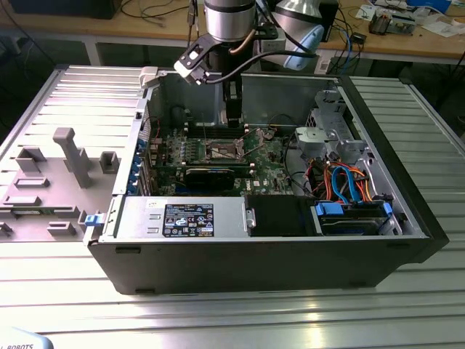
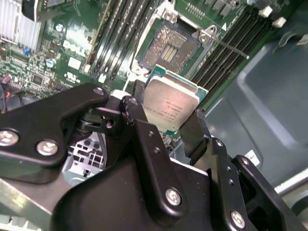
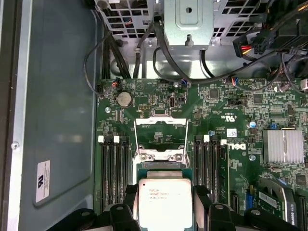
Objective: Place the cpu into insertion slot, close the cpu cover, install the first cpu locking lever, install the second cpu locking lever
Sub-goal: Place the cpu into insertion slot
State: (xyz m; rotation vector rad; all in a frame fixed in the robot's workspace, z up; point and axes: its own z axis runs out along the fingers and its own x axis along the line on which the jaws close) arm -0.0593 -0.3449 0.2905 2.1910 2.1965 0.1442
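Note:
My gripper (image 2: 168, 109) is shut on the cpu (image 2: 171, 105), a small square chip with a silver top, its black fingers (image 2: 138, 103) pressing on two opposite edges. In the first wrist view the cpu (image 3: 165, 199) hangs between the fingers, over the near edge of the open socket area. The insertion slot (image 2: 173, 45) lies uncovered on the green motherboard, its dark contact field showing. The cpu cover (image 3: 160, 119) is swung up and open beyond it. A thin locking lever (image 2: 231, 48) sticks out beside the slot. In the exterior view the gripper (image 1: 232, 122) hovers inside the computer case just above the slot (image 1: 224, 150).
Memory slots (image 3: 114, 168) flank the socket on both sides. A finned heatsink (image 3: 284, 145), a metal drive cage (image 3: 187, 19) with black cables, and the case wall (image 3: 57, 120) surround the board. A black expansion card (image 1: 209, 174) and power supply (image 1: 182, 217) sit nearer the case front.

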